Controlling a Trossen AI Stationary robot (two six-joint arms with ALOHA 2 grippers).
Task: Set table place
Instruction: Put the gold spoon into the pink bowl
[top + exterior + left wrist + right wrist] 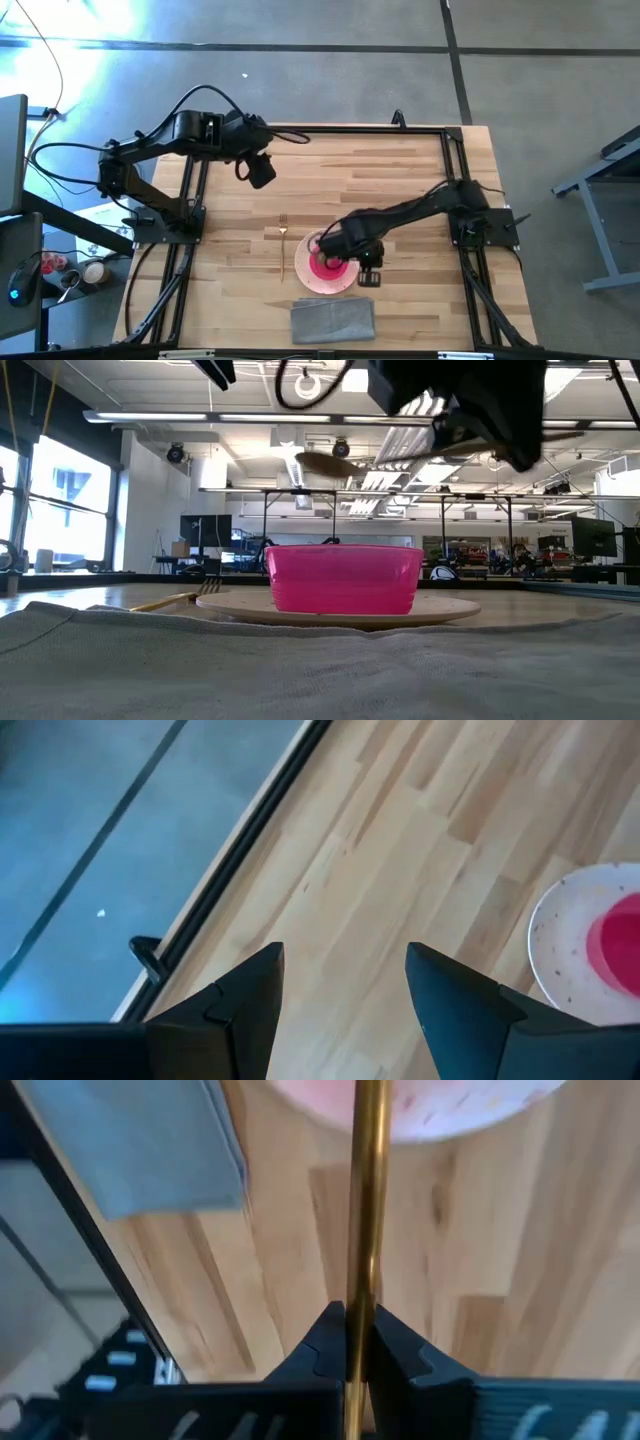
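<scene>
The off-white speckled plate (338, 285) lies on the table near its front, with the pink bowl (325, 263) standing on it; both show in the low view, the bowl (343, 578) on the plate (440, 610). The gold fork (283, 248) lies flat to the plate's left. My right gripper (356, 262) is over the plate's right side, shut on the gold spoon (325, 464), which is in the air above the bowl. My left gripper (258, 170) is open and empty, high near the table's far left. My right gripper pinches the spoon's thin handle (364, 1290) between its two fingers. The handle runs along the fingers and on past their tips toward the plate. The spoon is lifted clear, roughly level, with its bowl end (322, 464) above the pink bowl.
A grey folded cloth (333, 320) lies at the front edge, just near of the plate. The black rail frame (455, 160) runs around the tabletop. Bare wood shows to the right of the plate and across the table's far half.
</scene>
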